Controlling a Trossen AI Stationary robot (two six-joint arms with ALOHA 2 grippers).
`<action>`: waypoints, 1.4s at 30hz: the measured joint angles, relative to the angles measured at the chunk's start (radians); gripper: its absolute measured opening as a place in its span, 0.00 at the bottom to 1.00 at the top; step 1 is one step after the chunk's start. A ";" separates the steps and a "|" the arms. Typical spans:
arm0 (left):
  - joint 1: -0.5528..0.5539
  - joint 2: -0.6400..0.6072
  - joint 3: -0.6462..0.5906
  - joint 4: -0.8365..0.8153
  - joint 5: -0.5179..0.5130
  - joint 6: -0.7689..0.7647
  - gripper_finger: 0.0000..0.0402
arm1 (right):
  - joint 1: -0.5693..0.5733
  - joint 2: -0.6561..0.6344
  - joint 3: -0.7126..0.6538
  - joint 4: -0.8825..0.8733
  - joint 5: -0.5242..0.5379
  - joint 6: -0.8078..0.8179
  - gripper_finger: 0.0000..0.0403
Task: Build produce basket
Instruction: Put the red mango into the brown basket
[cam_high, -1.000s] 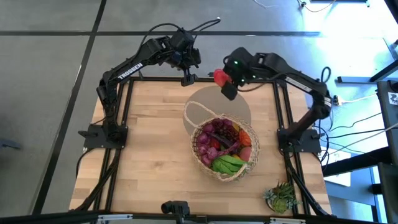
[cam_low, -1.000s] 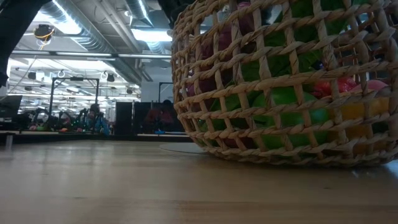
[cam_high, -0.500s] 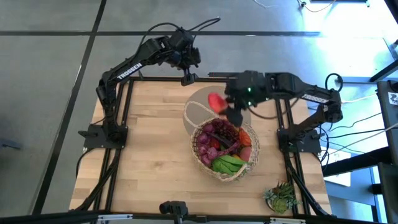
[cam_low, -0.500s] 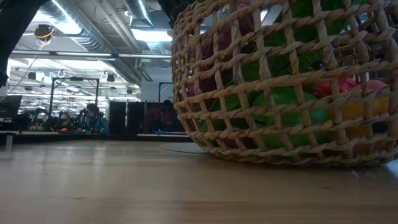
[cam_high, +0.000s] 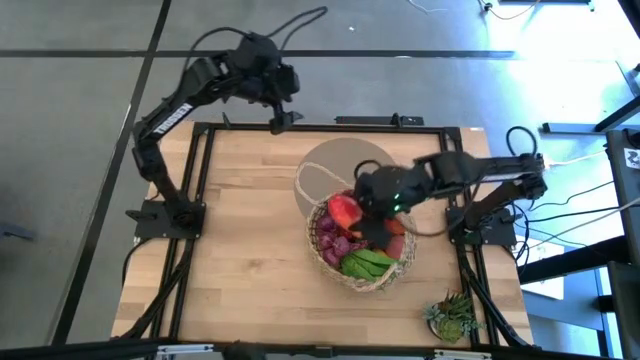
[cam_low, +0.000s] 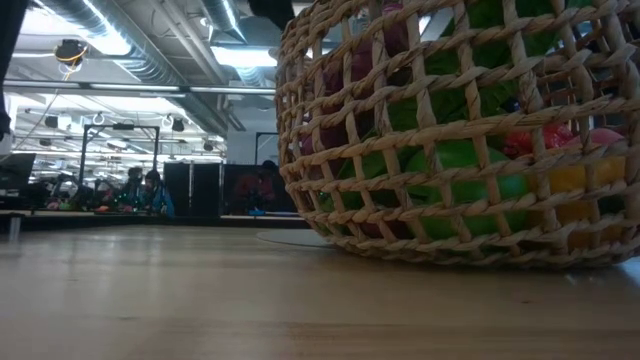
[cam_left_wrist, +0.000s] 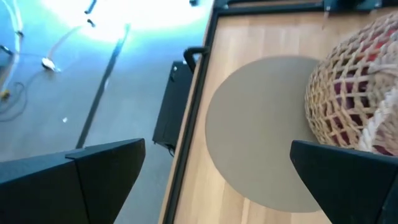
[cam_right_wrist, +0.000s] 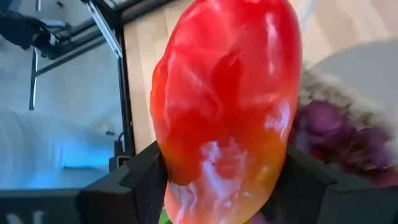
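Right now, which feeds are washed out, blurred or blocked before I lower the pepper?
Left wrist view: blue-white glare washes out the floor beyond the table edge. Right wrist view: the red pepper fills the frame, and the grapes behind it are soft. Low view: the basket blocks most of the right half, and ceiling lights flare. High view: evenly lit, with glare at the top right.

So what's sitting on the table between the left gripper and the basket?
In the high view, only a flat round tan mat lies between the left gripper and the basket; nothing stands on it.
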 joint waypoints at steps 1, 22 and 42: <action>0.000 -0.013 0.000 0.001 0.000 0.001 0.98 | 0.009 0.015 0.000 0.000 0.000 0.016 0.56; -0.001 -0.075 0.000 -0.131 0.002 0.048 0.98 | 0.001 0.170 0.000 -0.133 0.026 0.076 0.62; -0.004 -0.076 0.000 -0.130 0.001 0.048 0.98 | -0.022 0.172 0.000 -0.172 0.067 0.045 0.62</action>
